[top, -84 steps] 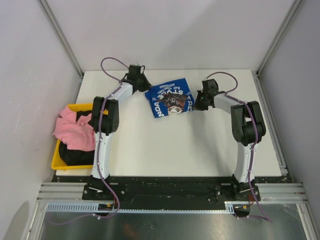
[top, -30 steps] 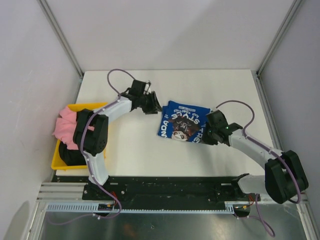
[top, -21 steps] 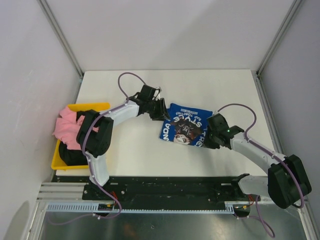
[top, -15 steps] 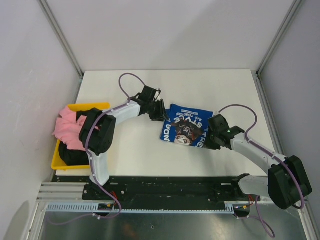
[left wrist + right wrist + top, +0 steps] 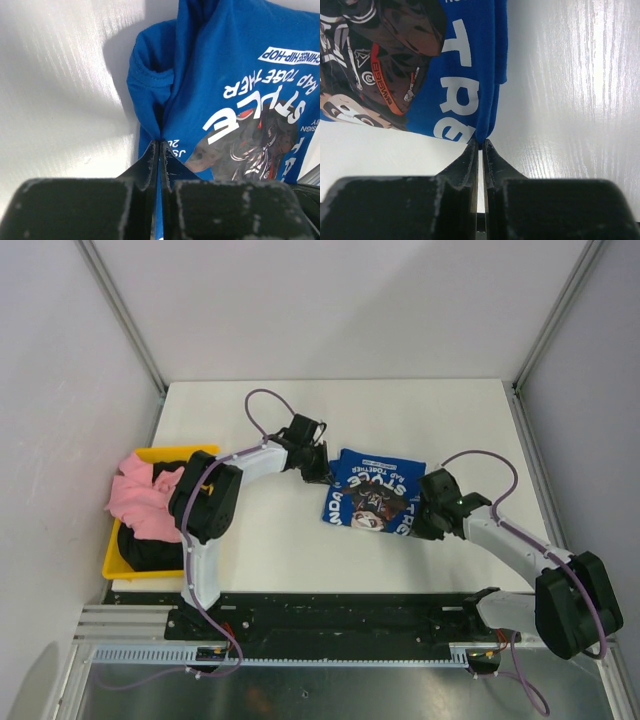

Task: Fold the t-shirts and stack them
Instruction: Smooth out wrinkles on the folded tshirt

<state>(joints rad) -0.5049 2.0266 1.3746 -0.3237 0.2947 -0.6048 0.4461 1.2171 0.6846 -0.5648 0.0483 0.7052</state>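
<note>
At the near right of the white table (image 5: 290, 550), the right gripper (image 5: 481, 142) pinches the near right corner of the royal-blue t-shirt (image 5: 372, 495), its jaws closed to a sliver on the doubled cloth edge, just as a second ago. The shirt lies flat at mid-table, folded into a compact rectangle with its white lettering and dark print facing up, and has hardly shifted in that second. Farther back, at the shirt's far left edge, the left gripper (image 5: 159, 146) has just changed: barely open beside the cloth a moment ago, it is now clamped on a bunched blue fold next to a hemmed sleeve opening. Both arms now grip the shirt at opposite corners, which suggests it is ready to be lifted or drawn over for another fold; nothing is stacked yet. Off to the left, the pink t-shirt (image 5: 140, 502) is heaped over the black t-shirt (image 5: 150, 548) in the yellow bin (image 5: 112, 562), both unfolded and partly hidden by the left arm. How many layers each pinch takes cannot be seen, nor can the shirt's underside.
</note>
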